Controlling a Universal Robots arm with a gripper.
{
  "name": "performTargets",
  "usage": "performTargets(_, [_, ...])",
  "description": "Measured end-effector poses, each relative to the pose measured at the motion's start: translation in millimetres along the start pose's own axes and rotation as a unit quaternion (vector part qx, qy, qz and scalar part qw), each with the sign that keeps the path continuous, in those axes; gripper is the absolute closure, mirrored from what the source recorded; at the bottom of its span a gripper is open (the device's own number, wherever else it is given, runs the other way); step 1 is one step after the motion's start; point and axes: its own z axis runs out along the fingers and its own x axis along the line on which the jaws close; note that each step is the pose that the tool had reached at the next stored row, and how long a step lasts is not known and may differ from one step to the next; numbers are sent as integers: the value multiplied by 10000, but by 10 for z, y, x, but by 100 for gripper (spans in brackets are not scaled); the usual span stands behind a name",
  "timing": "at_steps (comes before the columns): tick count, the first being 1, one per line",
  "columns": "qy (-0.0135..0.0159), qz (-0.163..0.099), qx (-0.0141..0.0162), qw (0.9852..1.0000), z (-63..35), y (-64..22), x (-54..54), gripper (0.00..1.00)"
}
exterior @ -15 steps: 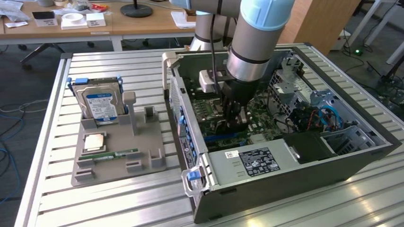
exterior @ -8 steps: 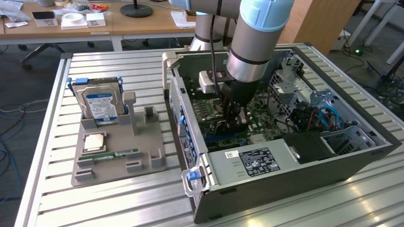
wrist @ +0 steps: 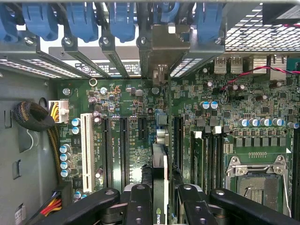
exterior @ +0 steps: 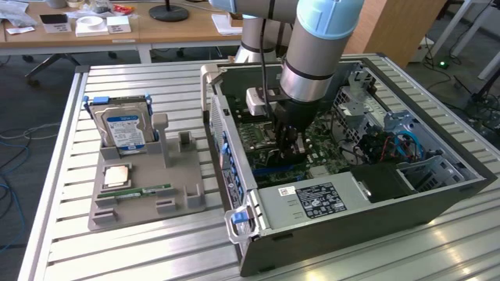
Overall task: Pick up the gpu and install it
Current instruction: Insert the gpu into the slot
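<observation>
gpu point(wrist: 160, 174) is seen edge-on between the claw point(wrist: 165, 201) fingers point(wrist: 138, 206), which are clenched on it. it's low inside the pc case point(exterior: 336, 225), just above the motherboard point(wrist: 136, 117). its metal end bracket point(wrist: 161, 51) reaches to the rear slot openings w/ the blue latches point(wrist: 82, 21). can't tell which of the long black slots point(wrist: 178, 140) it's over, or whether it touches one yet.

risks, my read:
- card edge not lined up w/ a slot, so the connector lands on bare board or rides the slot lip. pushing then could flex the card or board.
- bracket catches on the rear frame bar and the card tips in the grip.
- small capacitors point(wrist: 208, 105) sit near the slots, and a skewed card could knock them.

writing:
- green-white mark on the card edge by the claw looks like a maker's logo. letters look like nvidia.
- white print on the board betw the slots is too small to read.
- psu label point(exterior: 317, 199) is black w/ white text, not readable.
- hard drive point(exterior: 125, 132) stands in the grey holder point(exterior: 149, 202) on the bench point(exterior: 156, 252), at the exterior view's left, well apart from the case. its label is blue-white, text not legible.
</observation>
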Motion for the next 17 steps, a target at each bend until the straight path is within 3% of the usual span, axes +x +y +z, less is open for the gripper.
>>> performTargets(17, [-2,1,1,10000,10,0,9,74])
